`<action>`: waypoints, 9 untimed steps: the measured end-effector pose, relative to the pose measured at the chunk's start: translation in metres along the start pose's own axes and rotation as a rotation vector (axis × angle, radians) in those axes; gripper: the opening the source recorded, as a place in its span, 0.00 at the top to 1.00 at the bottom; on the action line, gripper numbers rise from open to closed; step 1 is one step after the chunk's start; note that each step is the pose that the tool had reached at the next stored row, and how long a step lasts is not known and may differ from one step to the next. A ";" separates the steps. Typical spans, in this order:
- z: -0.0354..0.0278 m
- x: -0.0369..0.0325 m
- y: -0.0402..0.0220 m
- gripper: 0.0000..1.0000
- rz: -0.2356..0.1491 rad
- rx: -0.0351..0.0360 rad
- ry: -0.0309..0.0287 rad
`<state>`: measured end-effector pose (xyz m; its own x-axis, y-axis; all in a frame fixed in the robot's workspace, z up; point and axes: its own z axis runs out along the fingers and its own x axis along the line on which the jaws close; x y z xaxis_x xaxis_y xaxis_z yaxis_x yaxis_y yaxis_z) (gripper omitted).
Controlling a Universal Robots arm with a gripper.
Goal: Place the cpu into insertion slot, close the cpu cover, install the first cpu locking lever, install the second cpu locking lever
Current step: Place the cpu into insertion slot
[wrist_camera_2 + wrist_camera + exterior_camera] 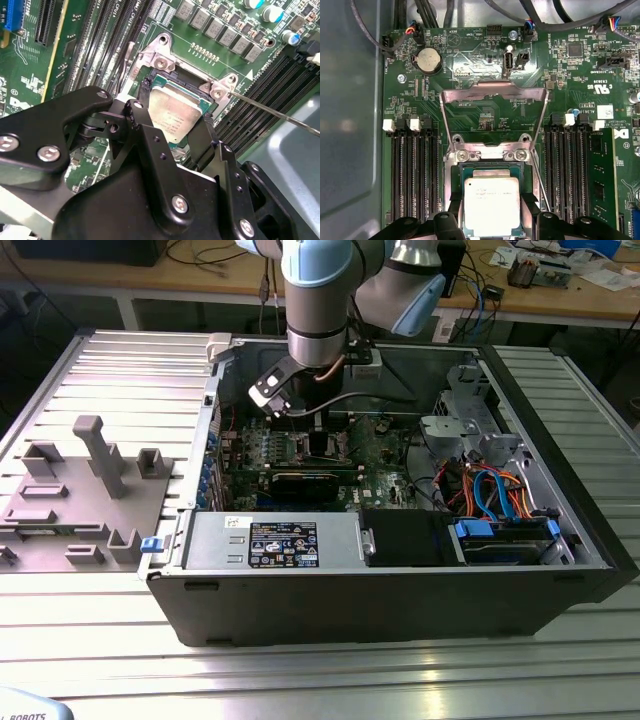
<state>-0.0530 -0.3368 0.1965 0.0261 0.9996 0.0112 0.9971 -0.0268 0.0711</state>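
The cpu [491, 205], a silver-topped square chip, lies low in the insertion slot [456, 176] on the green board. My gripper [491, 216] straddles it, and its black fingers [454, 207] press against two opposite edges. In the second wrist view the cpu [175, 112] sits between the same fingers [142, 117] of my gripper [172, 122]. The cpu cover [492, 93], a silvery frame with a square window, is swung open and lies back on the board beyond the slot. A thin wire lever [540, 182] stands raised beside the slot. In the exterior view my gripper [322, 437] reaches down into the computer case.
Black memory slots [415, 170] flank the socket on both sides. A power supply box [290, 540] and a drive cage with coloured cables [500, 500] fill the case's near side. A grey fixture block [80, 490] stands on the table at the exterior view's left.
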 end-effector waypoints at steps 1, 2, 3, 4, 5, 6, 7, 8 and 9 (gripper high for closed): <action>0.0005 0.0000 0.0000 0.46 0.006 -0.0001 -0.0002; 0.0006 0.0000 -0.0001 0.46 0.007 -0.0001 -0.0002; 0.0008 0.0001 -0.0001 0.46 0.007 -0.0002 -0.0001; 0.0007 0.0001 -0.0001 0.46 0.007 -0.0002 -0.0001; 0.0007 0.0001 0.0000 0.46 0.007 -0.0002 -0.0002; 0.0008 0.0003 0.0000 0.46 0.007 -0.0001 -0.0003; 0.0008 0.0005 -0.0001 0.46 0.007 -0.0002 -0.0008; 0.0008 0.0005 -0.0001 0.46 0.003 -0.0001 -0.0009; 0.0008 0.0005 -0.0001 0.46 -0.005 0.0001 -0.0009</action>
<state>-0.0530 -0.3362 0.1957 0.0216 0.9997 0.0100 0.9972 -0.0223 0.0711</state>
